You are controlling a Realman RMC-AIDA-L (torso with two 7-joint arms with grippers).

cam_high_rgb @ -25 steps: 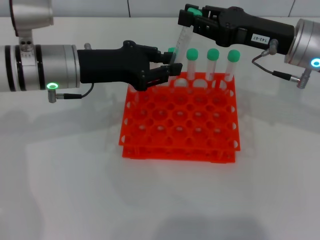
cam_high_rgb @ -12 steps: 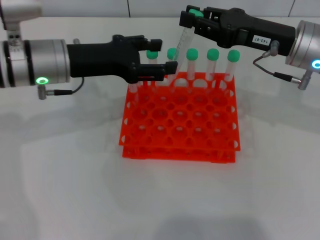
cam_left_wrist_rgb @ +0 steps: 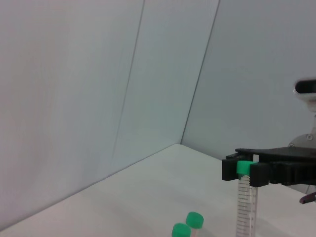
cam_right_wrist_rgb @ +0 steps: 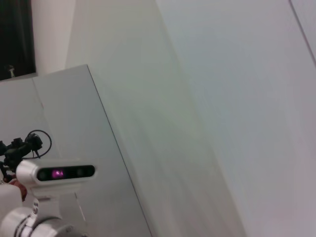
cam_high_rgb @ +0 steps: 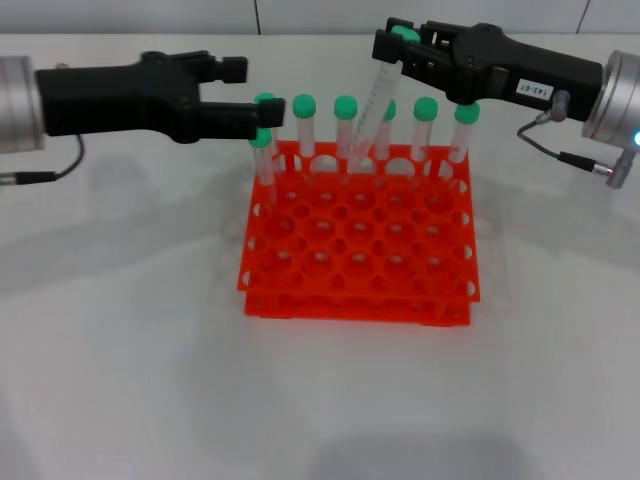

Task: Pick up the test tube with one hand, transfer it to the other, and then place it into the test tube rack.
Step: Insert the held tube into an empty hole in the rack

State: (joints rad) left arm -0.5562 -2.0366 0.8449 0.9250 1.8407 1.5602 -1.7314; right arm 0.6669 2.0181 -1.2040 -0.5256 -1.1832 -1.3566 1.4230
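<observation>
The test tube (cam_high_rgb: pixel 370 110), clear with a green cap, hangs tilted from my right gripper (cam_high_rgb: pixel 396 45), the black one with the white label, which is shut on its cap end. The tube's lower tip is just above the back row of the orange-red rack (cam_high_rgb: pixel 360 300). My left gripper (cam_high_rgb: pixel 250 92), black and unlabelled, is open and empty to the left of the rack's back left corner. The left wrist view shows the right gripper (cam_left_wrist_rgb: pixel 245 169) clamped on the green cap, with the tube (cam_left_wrist_rgb: pixel 247 210) hanging below it.
Several other green-capped tubes (cam_high_rgb: pixel 304 125) stand upright along the rack's back row and back left corner. Two of their caps (cam_left_wrist_rgb: pixel 194 218) show in the left wrist view. The rack stands on a white table (cam_high_rgb: pixel 130 350).
My left gripper has let go of the tube and drawn back to the left, uncovering the tubes behind it. The right gripper keeps the tube and has shifted slightly right.
</observation>
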